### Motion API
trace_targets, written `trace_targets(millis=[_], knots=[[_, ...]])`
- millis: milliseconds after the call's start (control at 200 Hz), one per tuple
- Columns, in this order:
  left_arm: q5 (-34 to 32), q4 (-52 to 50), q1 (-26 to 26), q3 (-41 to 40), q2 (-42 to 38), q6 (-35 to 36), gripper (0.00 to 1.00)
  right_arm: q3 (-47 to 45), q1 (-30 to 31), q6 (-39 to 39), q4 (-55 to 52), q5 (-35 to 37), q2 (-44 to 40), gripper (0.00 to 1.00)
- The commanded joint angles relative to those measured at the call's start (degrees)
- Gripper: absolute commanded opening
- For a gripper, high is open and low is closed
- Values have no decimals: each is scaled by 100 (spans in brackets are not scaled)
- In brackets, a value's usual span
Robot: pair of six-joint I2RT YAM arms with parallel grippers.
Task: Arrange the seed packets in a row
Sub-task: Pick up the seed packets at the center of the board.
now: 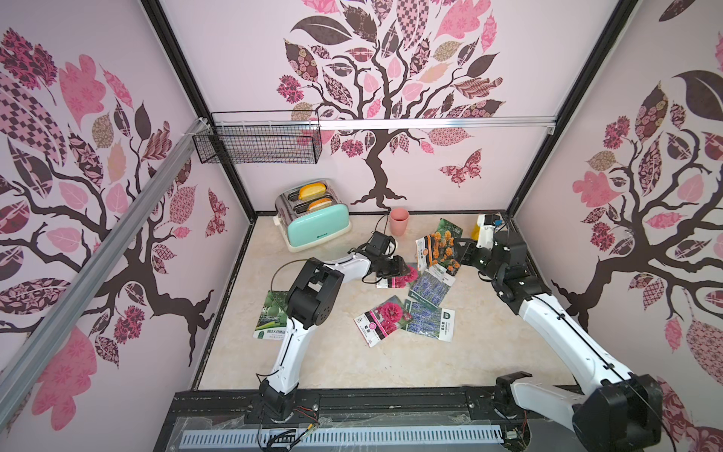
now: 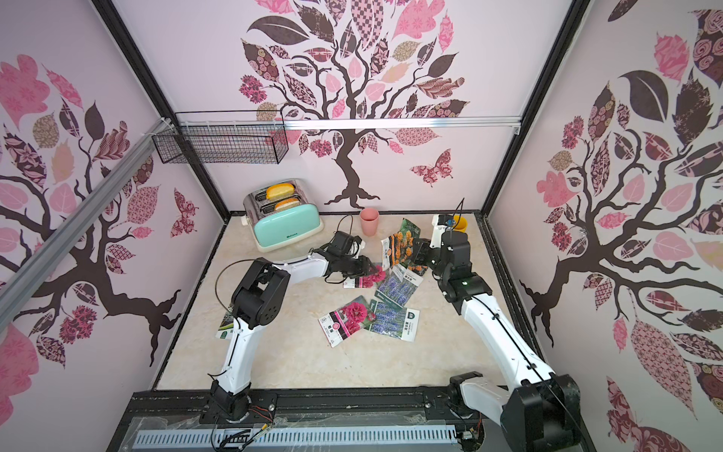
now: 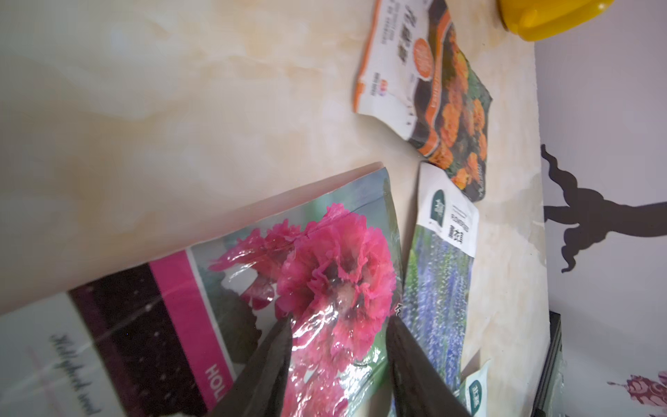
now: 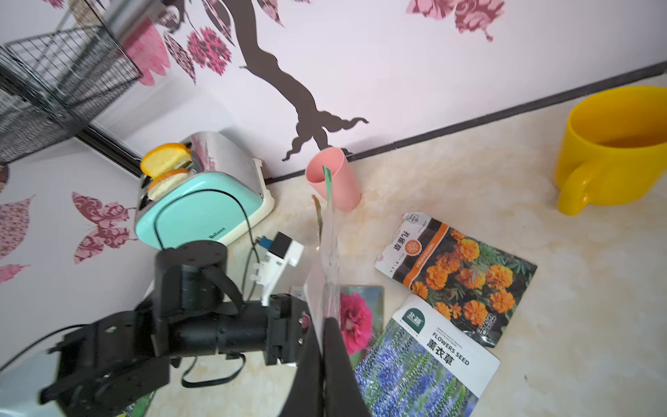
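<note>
Lying at differing angles on the pale marbled surface [image 1: 332, 364], the seed packets [image 2: 395, 321] are found mostly right of centre. A near pink flower packet [image 1: 381, 319] is seen with its right edge overlapping a near lavender packet [image 1: 432, 321]; a far lavender packet [image 1: 430, 287] is placed just beyond them. To the left of that, a far pink flower packet [image 1: 407, 278] is partly covered by the left end effector [image 1: 405, 270]. In the left wrist view its fingers [image 3: 267, 368] are shown apart, with the printed bloom between them; whether the tips press on the packet cannot be told. A held marigold packet [image 1: 434, 248] is raised upright above the surface, clamped in the closed right end effector [image 1: 458, 247]. A dark green packet [image 1: 446, 227] is seen just behind it, and whether it is gripped as well cannot be told. In the right wrist view a flat marigold packet [image 4: 458, 274] is shown resting on the surface below, beside the far lavender packet. A gourd packet [image 1: 270, 313] is set well apart at the near left, partly hidden by the left arm. A mint toaster [image 1: 317, 223] with two bread slices and a pink cup [image 1: 399, 221] are placed along the far wall, a yellow mug [image 4: 613, 144] is found in the far right corner, and a wire basket [image 1: 258, 143] is hung on the back wall.
</note>
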Motion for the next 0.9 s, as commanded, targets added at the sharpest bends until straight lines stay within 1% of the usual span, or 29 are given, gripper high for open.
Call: trace_targets(millis=[0,95,190,230,345,390,440,520,635,760,895], knots=[[425,4,-368,179,360,-104,47,362,-81,-13,-481,-182,-225,0],[590,272,-502,175,132,-161,50,530,-92,-20,-639,-184,-266,0],[603,505,-346,-245,-433,-359,53,577,-117,19,-670,-217,-306,0],[598,682,-209,-580,-758,-493,54,594,-140,69,-657,-266,-310,0],[654,1918,210,-1912,-1725,-1191,57,598,-206,313,-486,-556,-285,0],[744,2336,305,-2275,-2027,-1351,57,612,-223,466,-382,-717,-252,0],[788,2577,346,-2593,-2326,-1438,58,635,-241,645,-283,-858,-211,0],[824,2877,325,-3005,-2734,-1598,59,623,-289,978,-73,-1067,-165,0],[762,3710,218,-3688,-3231,-2226,58,455,-329,1571,362,-1134,-153,0],[347,4370,-37,-4350,-3746,-2969,58,202,-360,2141,870,-1016,-128,0],[-156,4865,-424,-4691,-4032,-3665,57,-7,-382,2581,1320,-914,-74,0]])
